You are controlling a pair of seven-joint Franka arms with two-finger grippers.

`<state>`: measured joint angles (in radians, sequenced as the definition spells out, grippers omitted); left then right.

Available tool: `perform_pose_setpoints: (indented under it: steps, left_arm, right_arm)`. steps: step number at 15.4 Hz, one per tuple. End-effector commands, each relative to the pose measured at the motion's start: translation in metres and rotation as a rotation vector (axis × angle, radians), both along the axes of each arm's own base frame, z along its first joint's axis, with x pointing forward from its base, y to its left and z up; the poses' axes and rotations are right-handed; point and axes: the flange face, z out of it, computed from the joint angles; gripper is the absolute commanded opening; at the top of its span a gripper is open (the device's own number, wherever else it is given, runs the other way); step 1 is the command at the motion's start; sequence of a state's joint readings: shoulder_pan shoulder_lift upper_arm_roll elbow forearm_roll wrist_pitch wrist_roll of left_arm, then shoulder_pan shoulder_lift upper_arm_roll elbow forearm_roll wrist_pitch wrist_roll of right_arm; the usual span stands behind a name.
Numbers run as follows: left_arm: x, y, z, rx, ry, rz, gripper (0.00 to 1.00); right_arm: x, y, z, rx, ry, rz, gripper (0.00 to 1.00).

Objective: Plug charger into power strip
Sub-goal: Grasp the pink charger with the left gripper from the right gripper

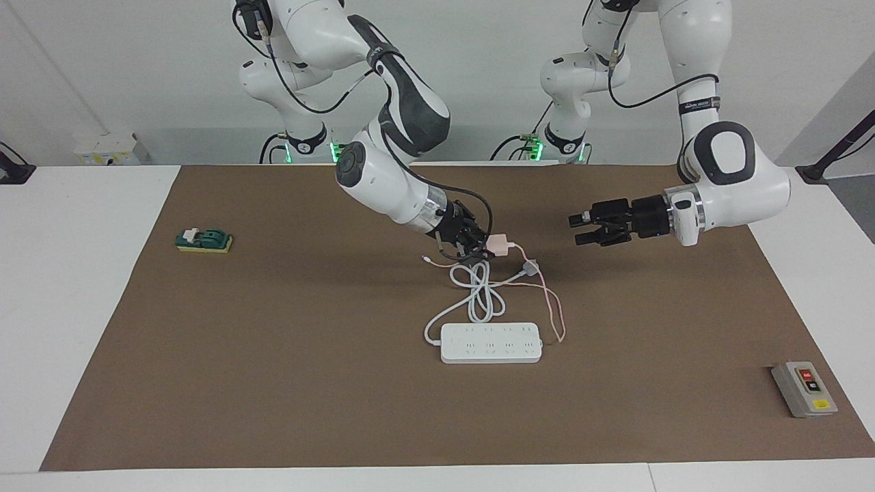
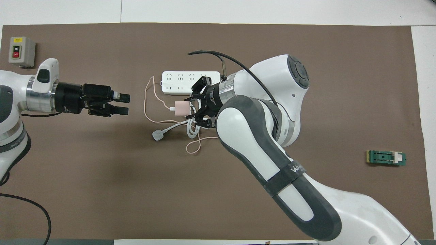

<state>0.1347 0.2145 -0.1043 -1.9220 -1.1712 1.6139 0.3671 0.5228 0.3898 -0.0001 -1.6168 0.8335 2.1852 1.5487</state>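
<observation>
The pale pink charger (image 1: 498,243) (image 2: 181,108) hangs in the air over the coiled white cord, with my right gripper (image 1: 484,247) (image 2: 189,109) shut on it. Its thin pink cable (image 1: 552,305) (image 2: 149,108) trails down to the mat beside the strip. The white power strip (image 1: 491,343) (image 2: 182,82) lies flat on the brown mat, farther from the robots than the cord. My left gripper (image 1: 577,229) (image 2: 125,104) is open and holds nothing; it hovers over bare mat and points at the charger with a gap between them.
The strip's round white plug (image 1: 530,268) (image 2: 157,135) and its thick coiled cord (image 1: 480,295) lie under the charger. A grey switch box (image 1: 804,388) (image 2: 21,51) sits toward the left arm's end. A green part (image 1: 203,240) (image 2: 386,158) rests toward the right arm's end.
</observation>
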Motion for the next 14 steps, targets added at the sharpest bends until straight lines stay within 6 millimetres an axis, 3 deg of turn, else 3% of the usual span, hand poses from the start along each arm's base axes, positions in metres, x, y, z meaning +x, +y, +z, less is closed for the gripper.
perform_pose_setpoints:
  steps: [1,4,14]
  left_arm:
    - [-0.009,-0.011,-0.025,-0.094,-0.086,-0.041,1.00]
    - [-0.008,-0.025,-0.042,-0.132,-0.207,-0.084,1.00]
    - [-0.022,-0.087,-0.062,-0.272,-0.146,-0.022,1.00]
  right_arm:
    - [0.000,0.009,0.006,-0.023,0.001,-0.012,0.00]
    - [0.001,0.010,0.009,-0.020,0.003,-0.017,0.00]
    - [0.004,0.006,0.008,-0.020,0.004,-0.024,0.00]
